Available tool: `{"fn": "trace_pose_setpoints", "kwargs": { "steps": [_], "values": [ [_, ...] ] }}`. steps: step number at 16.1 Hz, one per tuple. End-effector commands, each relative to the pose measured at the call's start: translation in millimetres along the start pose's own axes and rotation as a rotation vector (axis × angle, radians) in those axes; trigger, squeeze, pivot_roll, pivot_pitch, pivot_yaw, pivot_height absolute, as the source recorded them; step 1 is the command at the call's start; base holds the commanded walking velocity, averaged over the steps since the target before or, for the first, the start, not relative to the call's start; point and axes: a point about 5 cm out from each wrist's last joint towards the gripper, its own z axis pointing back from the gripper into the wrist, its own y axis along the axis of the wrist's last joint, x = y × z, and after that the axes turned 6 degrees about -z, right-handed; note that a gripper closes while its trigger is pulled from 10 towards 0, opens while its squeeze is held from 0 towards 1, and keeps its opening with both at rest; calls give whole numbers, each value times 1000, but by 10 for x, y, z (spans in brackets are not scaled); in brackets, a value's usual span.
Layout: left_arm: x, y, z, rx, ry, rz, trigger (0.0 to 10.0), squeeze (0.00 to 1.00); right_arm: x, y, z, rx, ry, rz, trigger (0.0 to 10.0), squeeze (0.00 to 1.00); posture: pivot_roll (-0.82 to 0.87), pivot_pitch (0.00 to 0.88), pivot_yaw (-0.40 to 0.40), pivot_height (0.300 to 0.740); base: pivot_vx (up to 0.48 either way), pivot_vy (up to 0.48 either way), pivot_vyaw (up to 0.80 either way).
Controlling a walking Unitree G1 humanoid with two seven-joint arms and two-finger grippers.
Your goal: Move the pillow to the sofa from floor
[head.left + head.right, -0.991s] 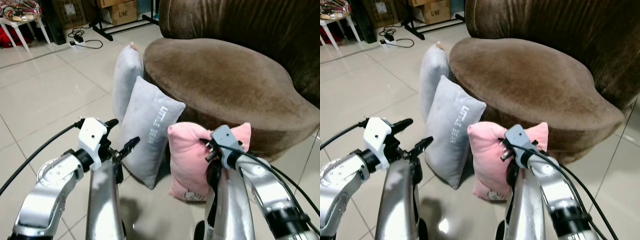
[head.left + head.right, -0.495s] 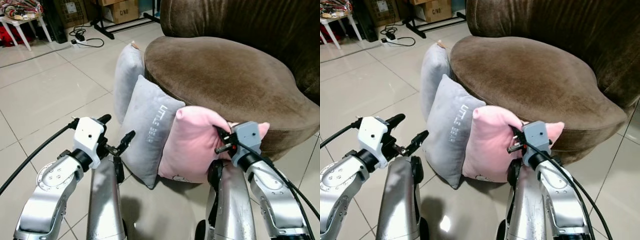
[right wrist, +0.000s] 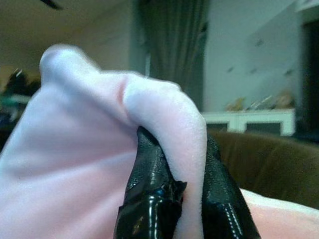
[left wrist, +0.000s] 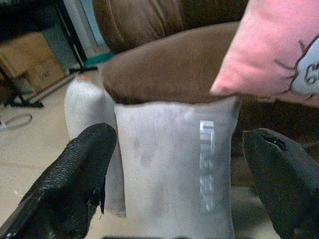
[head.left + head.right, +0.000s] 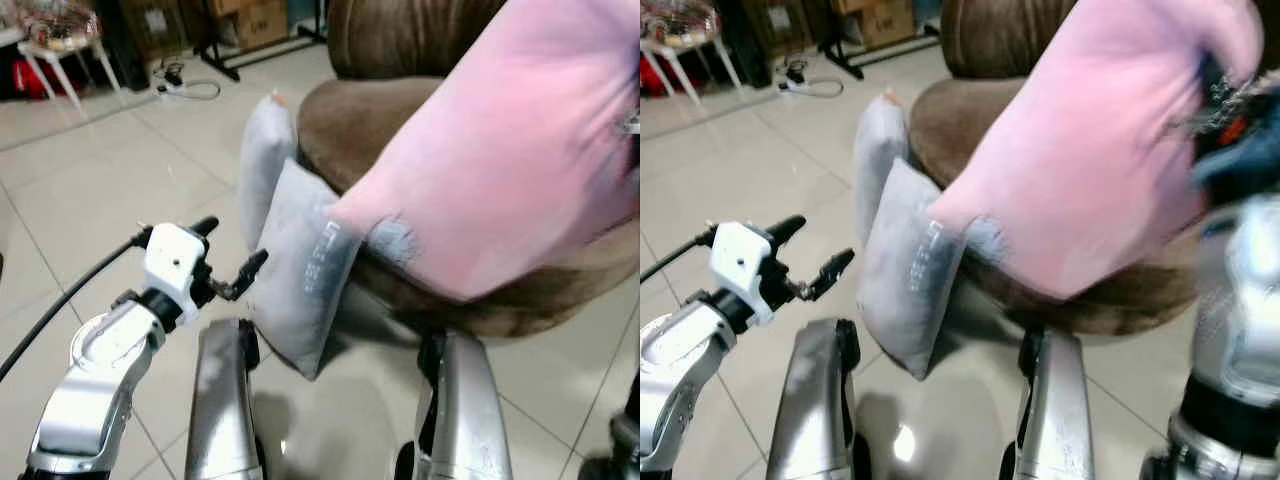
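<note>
The pink pillow (image 5: pixel 500 160) is up in the air — clear of the floor and hanging over the front edge of the brown sofa (image 5: pixel 400 120); the right gripper (image 3: pixel 184 194) has its two black fingers pinched together on a fold of the pink fabric, seen close in the right wrist view; the right arm rises at the right edge of the right eye view, blurred. The left gripper (image 5: pixel 235 260) hovers low on the other side, fingers apart and holding nothing, aimed at the grey pillow (image 4: pixel 174 164) that stands on the floor (image 5: pixel 90 190) leaning against the sofa's base; a second grey pillow (image 5: pixel 265 160) stands just behind it. This looks like the carry step, lift done and placing not yet done; the next move, as I judge it, calls for swinging the pink pillow further in over the seat cushion, lowering it until it rests there, then parting the fingers — releasing too near the edge could let it slide back down.
</note>
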Motion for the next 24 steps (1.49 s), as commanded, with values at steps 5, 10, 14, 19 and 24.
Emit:
{"fn": "trace_pose_setpoints", "kwargs": {
  "steps": [5,10,14,19,24],
  "values": [
    [-267,164,-14,-2,134,-80,10000,0,-143,-25,-201,-24,-49,-26,10000,0,-105,0,39,475,0,0,0],
    [-405,279,-36,-18,228,-104,10000,0,-536,-576,-51,-189,-41,-84,10000,0,-84,0,29,530,0,0,0],
    [-321,193,-30,-57,232,-82,10000,0,-615,-818,154,-306,-18,-69,10000,0,-91,0,27,575,0,0,0],
    [-264,99,2,-92,243,-62,10000,0,-663,-908,277,-362,-7,-80,10000,0,-91,0,27,630,0,0,0],
    [-228,30,30,-111,284,-25,10000,0,-809,-1142,580,-545,0,-204,10000,0,-84,0,10,674,0,0,0]
  ]
}}
